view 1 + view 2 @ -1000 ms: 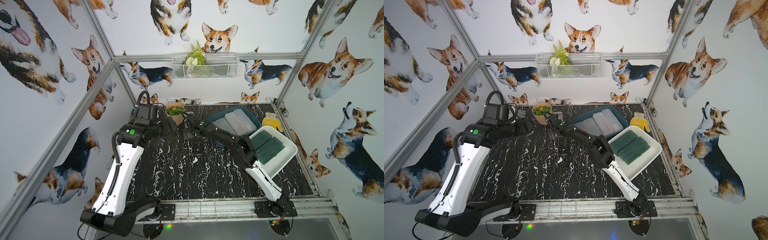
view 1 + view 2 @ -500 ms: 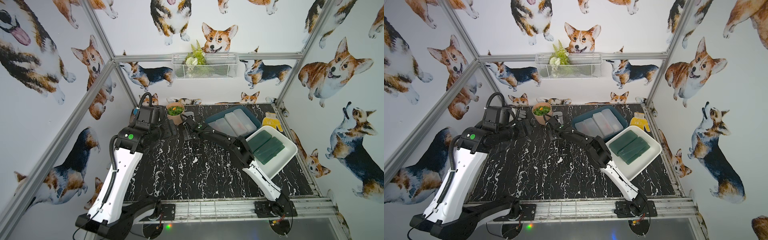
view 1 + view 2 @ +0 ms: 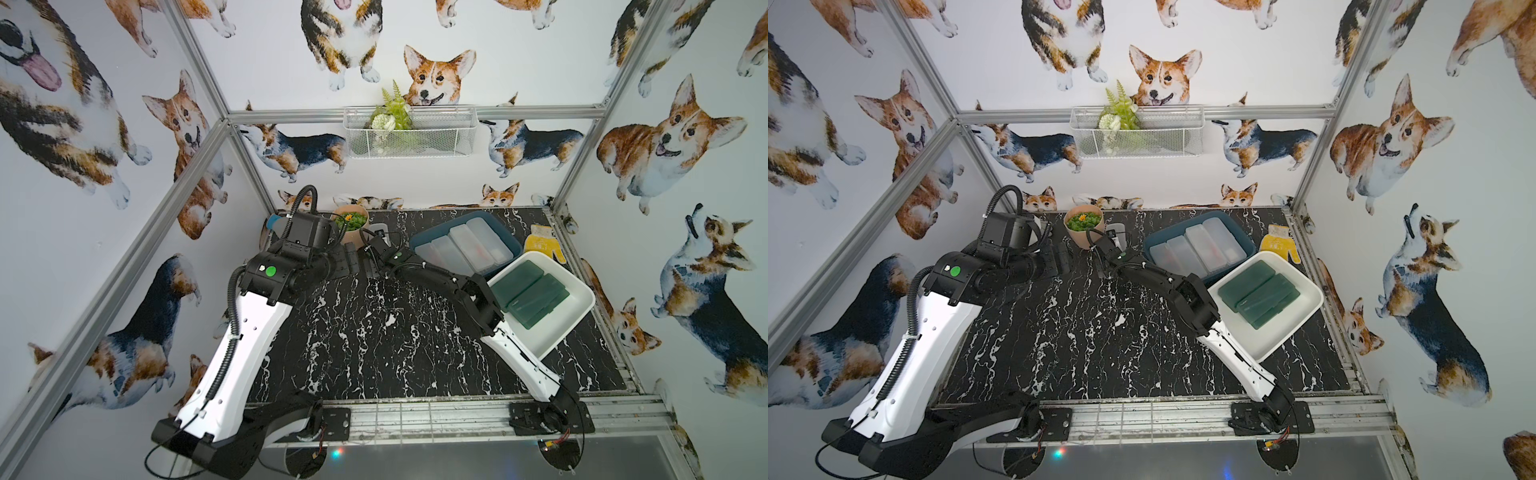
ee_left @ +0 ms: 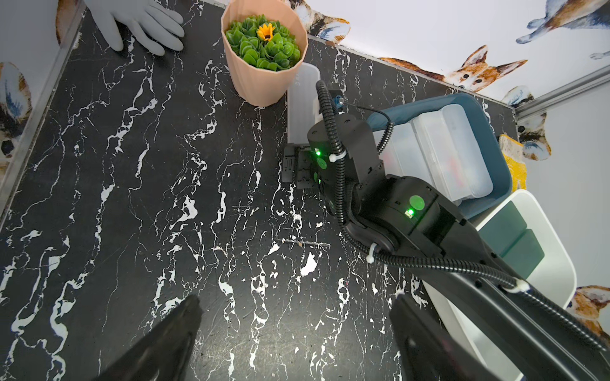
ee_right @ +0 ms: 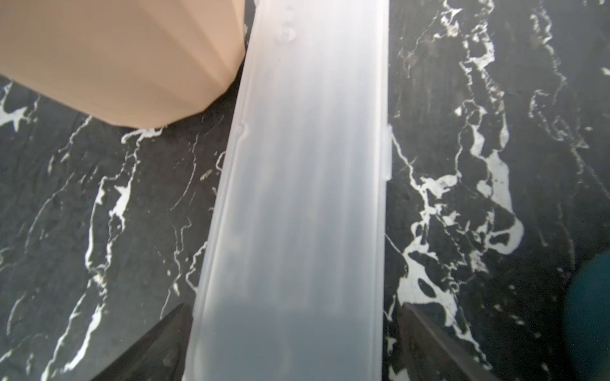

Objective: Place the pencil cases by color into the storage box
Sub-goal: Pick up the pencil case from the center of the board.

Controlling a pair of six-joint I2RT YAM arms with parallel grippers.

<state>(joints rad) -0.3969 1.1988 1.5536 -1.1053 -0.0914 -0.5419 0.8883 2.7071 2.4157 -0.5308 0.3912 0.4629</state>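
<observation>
One frosted white pencil case (image 5: 303, 198) lies flat on the black marble table, right beside the peach pot (image 5: 115, 59). My right gripper (image 5: 293, 343) is open and straddles the near end of it, one finger on each long side. The same case (image 3: 379, 228) shows in both top views. More frosted cases (image 3: 461, 245) lie in the blue storage box (image 3: 513, 245). Dark green cases (image 3: 532, 295) lie in the white storage box (image 3: 552, 345). My left gripper (image 4: 293, 330) hangs open over bare table, holding nothing.
The peach pot of green plants (image 4: 264, 49) stands at the back, touching the case's side. A grey glove (image 4: 138, 23) lies in the back left corner and a yellow glove (image 3: 540, 247) at the back right. A wire basket (image 3: 409, 133) hangs on the back wall.
My right arm has stretched a little farther toward the case by the pot. The left arm has shifted slightly. Both grippers stay open.
</observation>
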